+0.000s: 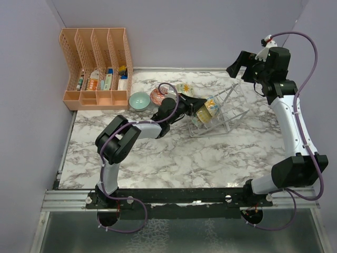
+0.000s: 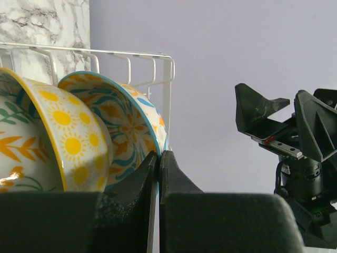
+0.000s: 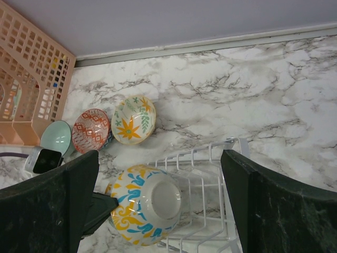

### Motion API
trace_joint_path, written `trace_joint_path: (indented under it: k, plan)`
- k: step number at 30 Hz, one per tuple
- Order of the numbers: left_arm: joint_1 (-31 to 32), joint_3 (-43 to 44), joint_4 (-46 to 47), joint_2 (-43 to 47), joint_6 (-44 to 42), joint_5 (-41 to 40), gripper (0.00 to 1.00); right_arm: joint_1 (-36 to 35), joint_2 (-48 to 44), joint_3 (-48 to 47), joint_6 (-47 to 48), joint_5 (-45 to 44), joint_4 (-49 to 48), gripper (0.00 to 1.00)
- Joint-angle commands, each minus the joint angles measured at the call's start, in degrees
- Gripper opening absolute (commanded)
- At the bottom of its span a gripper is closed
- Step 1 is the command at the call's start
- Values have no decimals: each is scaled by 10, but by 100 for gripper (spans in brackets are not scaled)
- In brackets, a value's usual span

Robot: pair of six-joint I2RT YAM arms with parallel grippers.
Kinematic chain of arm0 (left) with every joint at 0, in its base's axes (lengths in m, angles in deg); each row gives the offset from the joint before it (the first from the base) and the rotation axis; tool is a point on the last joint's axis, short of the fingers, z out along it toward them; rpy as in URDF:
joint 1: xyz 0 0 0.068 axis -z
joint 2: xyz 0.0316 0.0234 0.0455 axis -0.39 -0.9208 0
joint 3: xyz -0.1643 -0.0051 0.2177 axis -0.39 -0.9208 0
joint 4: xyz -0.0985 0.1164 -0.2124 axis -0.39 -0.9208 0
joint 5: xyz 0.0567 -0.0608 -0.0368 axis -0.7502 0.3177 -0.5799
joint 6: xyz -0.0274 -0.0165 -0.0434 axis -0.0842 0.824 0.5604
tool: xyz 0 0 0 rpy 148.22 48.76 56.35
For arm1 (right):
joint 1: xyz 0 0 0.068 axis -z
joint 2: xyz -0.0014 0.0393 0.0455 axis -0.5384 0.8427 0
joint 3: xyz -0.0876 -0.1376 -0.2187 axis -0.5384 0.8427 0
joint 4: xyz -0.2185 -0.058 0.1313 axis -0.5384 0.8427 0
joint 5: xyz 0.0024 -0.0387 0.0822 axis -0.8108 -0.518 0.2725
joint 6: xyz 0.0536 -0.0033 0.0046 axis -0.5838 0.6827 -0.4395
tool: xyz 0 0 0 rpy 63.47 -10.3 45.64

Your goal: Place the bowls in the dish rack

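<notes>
Left tool [image 2: 159, 158] is pinching the rim of the blue-and-orange floral ceramic bowl [image 2: 124, 121], which is standing in the silvery wire dish rack [image 2: 167, 95] on the marble worktop [image 1: 174, 158], while the right tool [image 1: 241, 64] is hovering spread wide above.

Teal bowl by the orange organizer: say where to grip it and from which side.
Pinch the teal bowl by its rim from above, one finger inside, at the near edge. It sits mouth up, the organizer on one flank, the red-patterned bowl on the other; that near edge looks free.
</notes>
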State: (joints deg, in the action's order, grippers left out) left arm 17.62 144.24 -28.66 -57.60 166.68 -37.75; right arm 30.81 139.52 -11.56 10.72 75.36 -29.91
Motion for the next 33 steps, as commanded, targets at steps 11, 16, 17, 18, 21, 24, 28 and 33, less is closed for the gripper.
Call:
trace_joint_path:
  k: [11, 16, 17, 18, 21, 24, 28, 33]
  plan:
    - [-15, 39, -59, 6, -4, 60, 2, 4, 12, 7, -4, 18, -17, 99]
    - [-21, 59, -100, 5, -18, 77, 13, 4, 16, 3, -3, 20, -17, 99]
    - [-22, 64, -109, 4, -23, 80, 15, 4, 17, 2, -4, 20, -16, 99]
    - [-23, 70, -120, 6, -28, 83, 17, 4, 18, 0, -3, 20, -17, 99]
    - [-26, 78, -142, 7, -37, 88, 23, 4, 19, 0, -4, 21, -17, 99]
    - [-28, 80, -160, 8, -41, 91, 29, 4, 20, 0, -4, 23, -17, 99]
    - [-29, 94, -187, 8, -57, 96, 40, 4, 19, 2, -5, 23, -18, 99]
    - [-35, 116, -228, 10, -85, 104, 44, 4, 19, 0, -3, 24, -18, 99]
